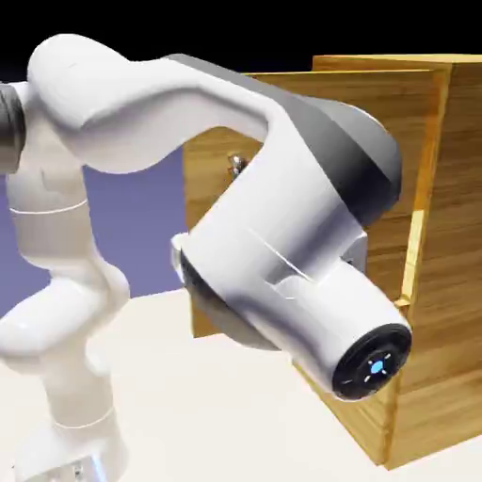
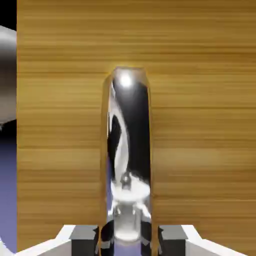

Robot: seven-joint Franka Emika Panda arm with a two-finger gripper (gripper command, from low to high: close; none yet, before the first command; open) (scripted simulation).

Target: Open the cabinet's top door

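Observation:
The hand view is filled by the top door (image 2: 200, 100), a light wood panel with horizontal grain. Its shiny curved metal handle (image 2: 129, 150) runs straight up the middle. My gripper (image 2: 128, 241) straddles the handle's near end. Its grey fingertips (image 2: 85, 240) stand on each side with a thin gap, so the jaws are open and not clamped. In the exterior view the top door (image 1: 414, 122) stands swung out from the cabinet (image 1: 457, 235). My forearm covers the hand and most of the door there.
The white arm (image 1: 282, 254) fills the middle of the exterior view, its elbow close to the cabinet's front. A pale tabletop (image 1: 207, 405) lies below. The door's free edge (image 2: 18, 150) shows at the hand view's left, with blue backdrop beyond.

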